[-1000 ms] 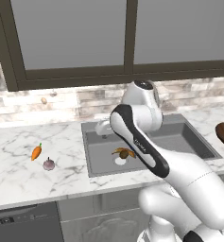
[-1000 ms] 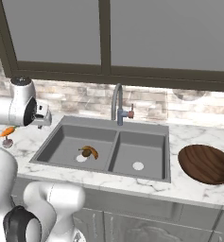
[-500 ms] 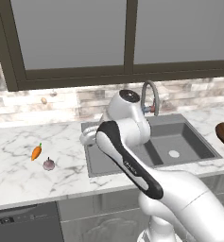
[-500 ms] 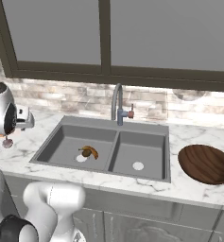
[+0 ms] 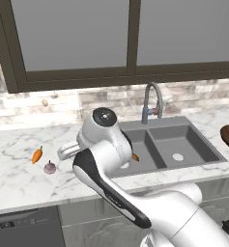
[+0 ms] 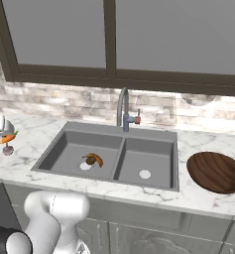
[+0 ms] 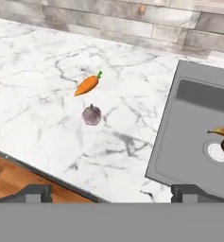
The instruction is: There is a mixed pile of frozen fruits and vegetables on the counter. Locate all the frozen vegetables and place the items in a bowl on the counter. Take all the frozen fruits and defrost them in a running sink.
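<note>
Since the earlier frame the arm has swung left from over the sink [image 5: 169, 144] to the counter [image 5: 19, 169] beside it, where the gripper [image 7: 111, 191] hangs wide and empty. The carrot [image 7: 87, 84] and bulb [image 7: 91, 115] lie close together left of the sink; the banana [image 6: 94, 158] and kiwi [image 6: 90, 160] rest in its left basin, and the bowl [image 6: 215, 171] sits on the counter right of the sink.

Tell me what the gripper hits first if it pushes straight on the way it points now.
Probably the bare counter just right of the bulb, below the carrot; depth is unclear, and the gripper is open.

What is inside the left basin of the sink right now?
In the sink's left basin, a banana and a kiwi lie beside the pale drain. They partly cover each other; no running water shows.
</note>
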Controlling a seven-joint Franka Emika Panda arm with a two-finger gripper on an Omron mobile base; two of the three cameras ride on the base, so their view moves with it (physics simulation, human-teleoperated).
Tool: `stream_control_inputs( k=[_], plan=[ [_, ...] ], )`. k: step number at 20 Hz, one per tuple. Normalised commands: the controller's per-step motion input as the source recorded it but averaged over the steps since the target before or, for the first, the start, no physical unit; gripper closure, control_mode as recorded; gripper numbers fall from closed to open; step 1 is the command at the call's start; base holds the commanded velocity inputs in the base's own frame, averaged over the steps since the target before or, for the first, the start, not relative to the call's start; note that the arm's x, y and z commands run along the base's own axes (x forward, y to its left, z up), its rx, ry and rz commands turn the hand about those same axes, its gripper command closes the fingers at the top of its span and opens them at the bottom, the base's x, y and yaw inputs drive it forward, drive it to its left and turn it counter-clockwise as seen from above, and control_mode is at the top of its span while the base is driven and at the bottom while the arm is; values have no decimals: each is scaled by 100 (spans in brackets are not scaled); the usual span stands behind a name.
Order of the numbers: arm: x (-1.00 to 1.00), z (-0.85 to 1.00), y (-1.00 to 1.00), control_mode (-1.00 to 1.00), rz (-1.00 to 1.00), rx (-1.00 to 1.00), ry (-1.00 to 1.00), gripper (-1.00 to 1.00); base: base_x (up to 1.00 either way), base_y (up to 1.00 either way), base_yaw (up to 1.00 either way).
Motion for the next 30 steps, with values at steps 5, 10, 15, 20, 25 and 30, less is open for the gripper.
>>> stream_control_inputs(
  k=[5,10,15,20,25,30],
  plan=[
    [-4,0,47,-100,-4,0,0,-100,0,0,0],
    [0,0,32,-100,-1,0,0,-100,0,0,0],
    [0,0,19,-100,0,0,0,-100,0,0,0],
    [2,0,1,-100,0,0,0,-100,0,0,0],
    [10,0,0,-100,0,3,0,-100,0,0,0],
    [11,0,-1,-100,0,9,0,-100,0,0,0]
  ],
)
